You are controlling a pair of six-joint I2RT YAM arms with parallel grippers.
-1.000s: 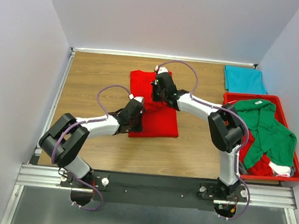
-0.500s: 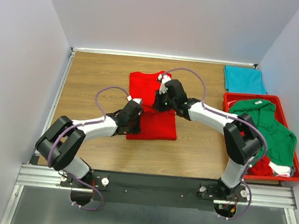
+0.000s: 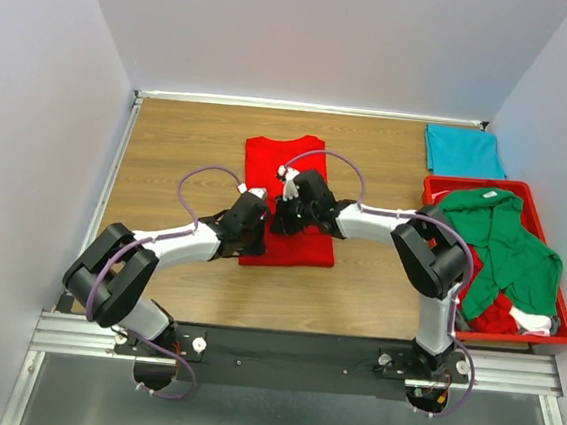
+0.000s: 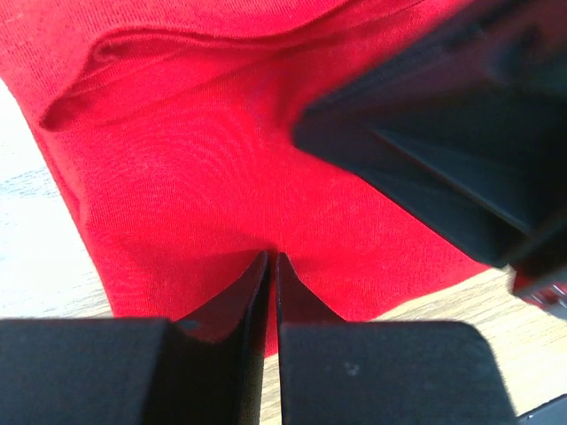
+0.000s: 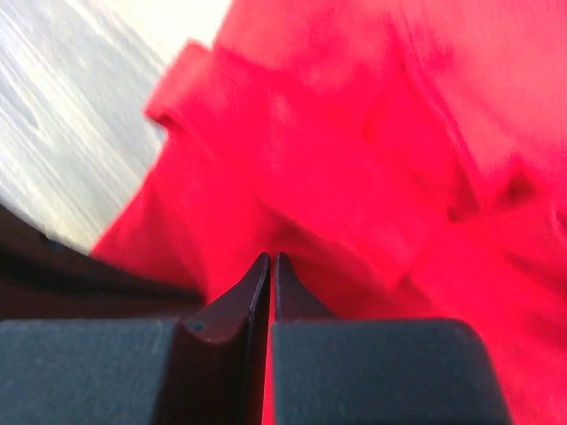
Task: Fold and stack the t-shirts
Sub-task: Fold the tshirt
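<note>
A wooden table sits boxed in by plain white walls on three sides, evenly lit. A grey metal rail runs along its near edge.

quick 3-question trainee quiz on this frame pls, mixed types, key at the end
1. True or false: the teal t-shirt lies inside the red tray.
2. The left gripper and the right gripper are both shut on which garment? A) green t-shirt B) red t-shirt C) teal t-shirt
3. Fill in: the green t-shirt lies heaped in the ___.

Key
1. False. It lies flat on the table, beyond the tray's far end.
2. B.
3. red tray.
</note>
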